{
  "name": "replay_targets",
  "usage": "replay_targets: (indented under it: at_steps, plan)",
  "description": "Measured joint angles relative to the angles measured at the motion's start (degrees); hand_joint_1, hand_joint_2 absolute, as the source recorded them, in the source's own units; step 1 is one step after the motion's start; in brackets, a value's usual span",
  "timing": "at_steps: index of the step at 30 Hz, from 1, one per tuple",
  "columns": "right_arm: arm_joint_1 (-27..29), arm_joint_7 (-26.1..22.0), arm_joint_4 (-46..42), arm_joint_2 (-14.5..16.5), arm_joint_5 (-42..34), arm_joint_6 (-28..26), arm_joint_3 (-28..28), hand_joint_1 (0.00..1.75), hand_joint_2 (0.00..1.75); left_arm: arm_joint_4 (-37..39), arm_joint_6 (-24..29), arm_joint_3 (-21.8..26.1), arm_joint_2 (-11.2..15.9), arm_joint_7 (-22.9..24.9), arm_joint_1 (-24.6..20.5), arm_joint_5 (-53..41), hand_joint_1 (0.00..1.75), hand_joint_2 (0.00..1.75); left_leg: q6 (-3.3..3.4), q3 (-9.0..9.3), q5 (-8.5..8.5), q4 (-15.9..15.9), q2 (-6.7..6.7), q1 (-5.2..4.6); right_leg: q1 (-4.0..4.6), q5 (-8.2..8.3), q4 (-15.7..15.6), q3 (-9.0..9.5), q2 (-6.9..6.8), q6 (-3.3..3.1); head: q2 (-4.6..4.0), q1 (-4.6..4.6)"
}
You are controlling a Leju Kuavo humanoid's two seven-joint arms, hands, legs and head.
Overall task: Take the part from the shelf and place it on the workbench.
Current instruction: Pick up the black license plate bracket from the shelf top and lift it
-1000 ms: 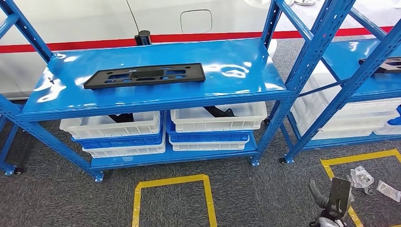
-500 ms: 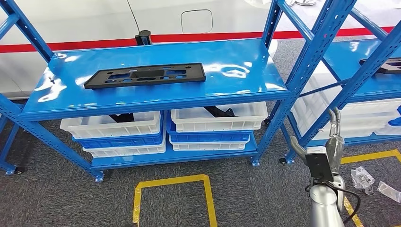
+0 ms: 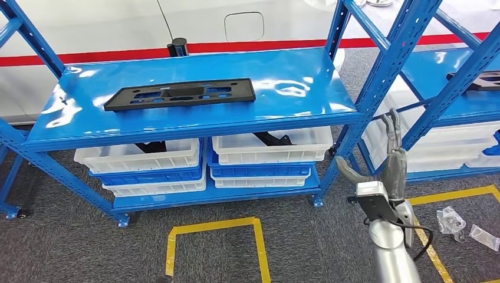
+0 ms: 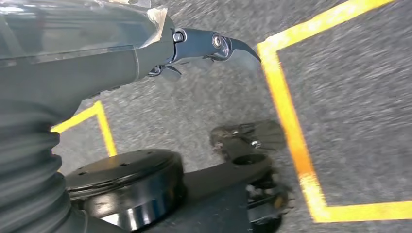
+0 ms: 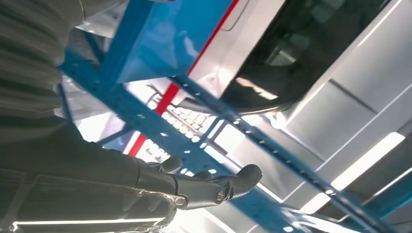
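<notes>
Part flat on shelf; white bins below w/ dark pieces; right robot hand spread, empty.

A second black part is cut by the right picture edge. Dark parts in the white bins are mostly hidden.

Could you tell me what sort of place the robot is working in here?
Probably a factory or warehouse parts area: blue steel shelving carrying a black part, white and blue storage bins below, and yellow tape squares marked on the grey floor.
</notes>
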Motion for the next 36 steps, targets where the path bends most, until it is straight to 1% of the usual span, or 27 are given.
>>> replay_targets:
  at_steps: [4, 6, 10, 14, 18, 23, 27, 31, 36]
  plan:
    - [-5.1, 2.9, -0.8, -0.3, 1.1, -0.3, 6.8, 0.00, 1.75, 0.1, 0.5, -0.2, -0.2, -1.2, -0.3, -0.7, 0.00, 1.75, 0.00, 0.02, 0.07, 0.0, -0.01, 0.02, 0.01, 0.02, 0.0, 0.00, -0.01, 0.02, 0.00, 0.01]
    - [-6.9, 3.8, -1.0, -0.4, 1.3, -0.3, 9.2, 0.00, 1.75, 0.2, 0.2, -0.2, -0.4, -1.3, -0.3, -0.7, 0.00, 1.75, -0.01, 0.01, 0.08, 0.0, -0.01, 0.02, 0.01, 0.02, 0.0, 0.00, -0.01, 0.02, 0.00, 0.01]
    - [-8.8, 4.3, -1.3, -0.5, 1.2, -0.5, 11.8, 0.00, 1.75, 0.2, -0.1, -0.2, -0.4, -1.3, -0.4, -0.7, 0.00, 1.75, -0.01, -0.03, 0.08, 0.0, -0.04, -0.01, 0.00, 0.02, 0.0, -0.01, -0.03, 0.03, 0.00, 0.02]
    - [-9.4, 4.4, -1.3, -0.7, 1.1, -0.7, 13.1, 0.00, 1.75, 0.2, -0.1, -0.2, -0.4, -1.4, -0.4, -0.7, 0.00, 1.75, -0.01, -0.04, 0.08, 0.0, -0.04, -0.02, -0.01, 0.02, 0.0, -0.03, -0.03, 0.03, 0.00, 0.03]
    - [-9.7, 4.3, -1.3, -0.8, 0.3, -0.9, 13.6, 0.00, 1.75, 0.2, -0.2, -0.2, -0.4, -1.6, -0.4, -0.5, 0.00, 0.00, -0.01, -0.04, 0.08, 0.0, -0.04, -0.02, -0.01, 0.02, 0.0, -0.03, -0.03, 0.03, 0.00, 0.02]
    - [-11.5, 3.8, -1.7, -0.8, -5.6, -1.0, 13.3, 0.00, 1.75, 0.2, 0.6, 0.0, -0.4, -2.4, -0.4, 1.2, 0.00, 0.00, -0.01, -0.02, 0.08, 0.0, -0.04, 0.00, 0.00, 0.02, 0.0, -0.04, -0.03, 0.03, 0.00, 0.02]
    - [-11.8, 3.2, -3.3, -1.2, -10.2, -0.5, 11.0, 0.00, 1.75, 0.2, 1.6, 1.0, -0.4, -3.0, 0.0, 2.7, 0.00, 0.00, -0.01, -0.05, 0.08, 0.0, -0.07, -0.01, -0.01, 0.02, 0.0, -0.04, -0.05, 0.03, 0.00, 0.01]
    - [-10.9, 2.1, -5.4, -1.7, -11.4, 0.2, 8.2, 0.00, 1.75, 0.2, 1.3, 1.7, -0.4, -2.7, 0.2, 2.7, 0.00, 0.00, 0.03, -0.08, 0.05, 0.1, -0.07, -0.05, -0.08, 0.04, 0.0, -0.06, -0.04, 0.07, 0.00, 0.02]
    - [-9.0, 1.1, -7.6, -1.6, -10.3, 1.4, 5.9, 0.00, 1.75, 0.2, 1.6, 1.7, -0.4, -1.5, 0.3, 1.9, 0.00, 0.00, 0.39, -0.35, -0.17, 0.5, -0.15, -0.16, -0.44, 0.18, -0.1, -0.15, -0.04, 0.33, 0.00, -0.01]
